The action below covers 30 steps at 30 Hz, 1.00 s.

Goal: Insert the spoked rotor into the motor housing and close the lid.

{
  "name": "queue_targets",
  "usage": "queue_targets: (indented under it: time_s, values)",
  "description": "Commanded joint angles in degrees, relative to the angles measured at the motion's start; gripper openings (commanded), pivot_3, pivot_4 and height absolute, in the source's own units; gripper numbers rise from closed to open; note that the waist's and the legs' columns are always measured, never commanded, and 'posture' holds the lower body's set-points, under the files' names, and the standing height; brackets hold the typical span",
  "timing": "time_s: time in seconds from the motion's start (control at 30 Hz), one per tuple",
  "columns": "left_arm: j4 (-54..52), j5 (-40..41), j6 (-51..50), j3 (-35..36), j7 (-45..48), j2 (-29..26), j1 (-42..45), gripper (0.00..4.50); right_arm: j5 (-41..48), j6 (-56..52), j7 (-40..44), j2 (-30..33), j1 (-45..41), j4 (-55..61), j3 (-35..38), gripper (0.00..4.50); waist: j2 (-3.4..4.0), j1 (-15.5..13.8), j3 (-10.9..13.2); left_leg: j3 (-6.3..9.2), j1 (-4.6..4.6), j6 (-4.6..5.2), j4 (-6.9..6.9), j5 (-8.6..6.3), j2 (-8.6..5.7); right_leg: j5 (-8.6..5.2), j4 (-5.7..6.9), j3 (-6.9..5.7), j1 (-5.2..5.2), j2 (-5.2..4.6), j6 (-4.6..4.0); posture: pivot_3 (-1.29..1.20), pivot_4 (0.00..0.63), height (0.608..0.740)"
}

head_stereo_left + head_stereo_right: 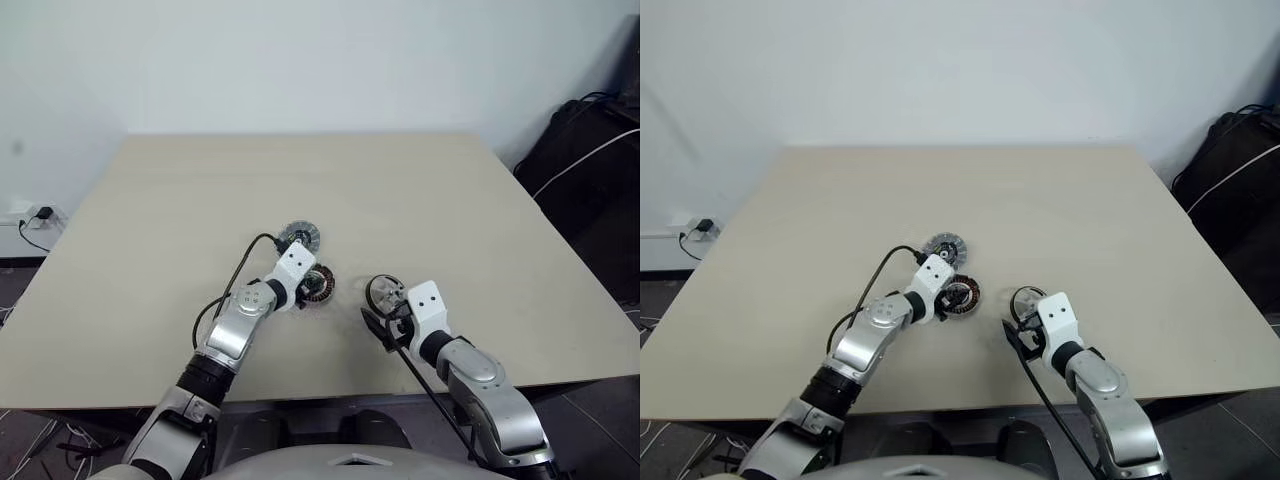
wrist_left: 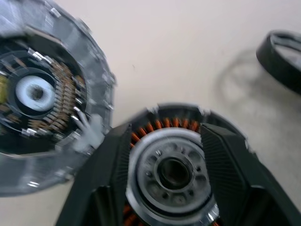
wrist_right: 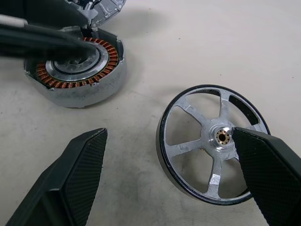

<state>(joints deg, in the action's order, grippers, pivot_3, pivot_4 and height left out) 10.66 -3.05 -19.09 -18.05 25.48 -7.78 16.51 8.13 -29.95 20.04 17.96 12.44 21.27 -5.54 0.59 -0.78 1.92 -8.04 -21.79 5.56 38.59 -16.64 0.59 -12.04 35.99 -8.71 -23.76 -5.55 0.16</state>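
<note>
The motor housing (image 1: 320, 286), a grey cup with copper windings around a pale centre, sits mid-table. My left gripper (image 1: 306, 287) is right over it, fingers (image 2: 106, 165) apart, one on each side of the pale centre, part open. The lid (image 1: 298, 238), a silvery disc, lies just behind the housing and touches or nearly touches it. The spoked rotor (image 3: 211, 141), dark-rimmed with silver spokes, lies tilted to the right of the housing. My right gripper (image 3: 169, 134) hovers open just in front of the rotor, one fingertip (image 3: 263, 160) over its edge.
The beige table (image 1: 450, 200) has wide bare room behind and to both sides of the parts. A black cable (image 1: 235, 280) runs along my left arm. Dark bags (image 1: 590, 160) stand beyond the table's right edge, and a wall socket (image 1: 35, 215) is at the left.
</note>
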Motion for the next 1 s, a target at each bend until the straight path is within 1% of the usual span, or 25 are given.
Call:
queue_targets:
  time_s: [0.03,0.1,0.13,0.17,0.2,0.27,0.37,0.43,0.5,0.57,0.8,1.0]
  values:
    - [-7.5,1.7,0.2,1.8,-0.4,0.6,-0.7,1.66,0.5,0.8,0.3,0.2,-1.2,2.6,0.8,4.50,0.00,0.0,0.0,0.00,-0.01,0.02,0.02,-0.01,0.00,0.01,0.00,0.00,0.00,-0.01,0.01,0.00,0.000,0.740]
    - [-10.2,1.9,-0.4,1.7,-0.1,-0.1,-2.5,1.06,0.6,0.4,0.7,0.2,-1.8,3.7,0.0,4.50,0.02,0.0,0.0,0.00,-0.01,0.04,0.04,-0.03,0.00,0.01,0.00,0.01,0.01,-0.02,0.01,0.00,0.000,0.740]
    - [-11.1,1.9,-0.7,1.7,0.0,-0.5,-3.3,0.68,0.7,-0.1,0.6,0.1,-2.3,4.1,-0.2,4.10,0.02,0.0,0.0,0.00,-0.01,0.05,0.05,-0.03,0.00,0.01,0.00,0.01,0.01,-0.02,0.02,0.00,0.000,0.740]
    - [-12.0,1.9,-0.9,1.8,0.1,-1.0,-4.4,0.35,0.5,-1.0,0.4,0.1,-3.0,4.3,-0.6,3.89,0.04,0.1,0.0,0.00,-0.01,0.05,0.05,-0.03,0.00,0.01,0.00,0.00,0.01,-0.02,0.01,0.00,0.000,0.740]
    - [-12.6,1.9,-1.1,1.8,0.1,-1.4,-5.0,0.02,0.3,-1.6,0.3,0.1,-3.5,4.3,-0.8,3.52,0.04,0.2,0.0,0.00,-0.01,0.04,0.05,-0.03,0.00,0.01,0.00,0.00,0.01,-0.01,0.01,0.00,0.000,0.740]
    - [-14.1,1.9,-1.3,2.3,0.3,-2.9,-7.4,0.00,-1.5,-3.0,-0.2,0.5,-5.6,3.5,-2.5,2.94,0.05,0.2,0.0,0.00,-0.01,0.03,0.07,-0.02,0.01,0.01,0.03,-0.01,0.00,0.00,0.01,0.00,0.000,0.740]
    - [-16.6,2.7,-1.1,4.0,0.3,-4.8,-11.2,0.00,-3.8,-4.4,0.0,1.0,-9.2,1.2,-5.6,1.90,0.07,0.3,0.0,0.00,0.00,0.02,0.09,-0.02,0.02,0.01,0.05,-0.02,-0.01,0.01,0.00,0.00,0.000,0.740]
    - [-18.3,3.6,-0.6,5.4,0.4,-5.8,-13.5,0.00,-4.5,-5.5,0.1,0.5,-11.9,-0.3,-7.1,1.29,0.06,0.4,0.0,0.00,0.00,0.01,0.09,-0.02,0.02,0.00,0.05,-0.02,-0.01,0.00,0.00,0.00,0.000,0.740]
    - [-19.9,4.2,0.4,6.7,0.4,-6.6,-15.6,0.00,-4.8,-6.5,0.5,0.0,-14.6,-1.4,-8.6,0.57,0.06,0.3,0.0,0.00,-0.01,0.02,0.10,-0.02,0.02,0.00,0.04,-0.02,-0.01,-0.01,0.00,0.00,0.000,0.740]
    - [-21.2,4.6,1.0,7.4,0.7,-7.4,-17.6,0.00,-5.1,-8.0,1.1,-0.6,-17.5,-2.4,-10.3,0.03,0.07,0.2,0.0,0.00,-0.01,0.03,0.10,-0.03,0.01,0.01,0.03,-0.01,-0.01,-0.02,0.00,0.00,0.000,0.740]
    - [-25.2,5.1,3.3,7.6,1.0,-8.4,-22.9,0.00,-6.6,-13.9,1.1,-2.7,-25.6,-7.6,-14.0,0.03,0.10,0.1,0.0,-0.01,-0.03,0.03,0.10,-0.04,0.01,0.01,0.02,-0.02,-0.02,-0.03,-0.01,0.00,0.000,0.740]
    - [-26.4,4.7,4.5,7.3,0.5,-8.0,-24.9,0.00,-8.2,-14.9,1.9,-3.6,-30.4,-13.5,-17.0,0.03,0.15,0.2,0.0,-0.02,-0.03,0.01,0.10,-0.03,0.01,0.01,0.03,-0.04,-0.04,-0.03,-0.02,0.00,0.000,0.740]
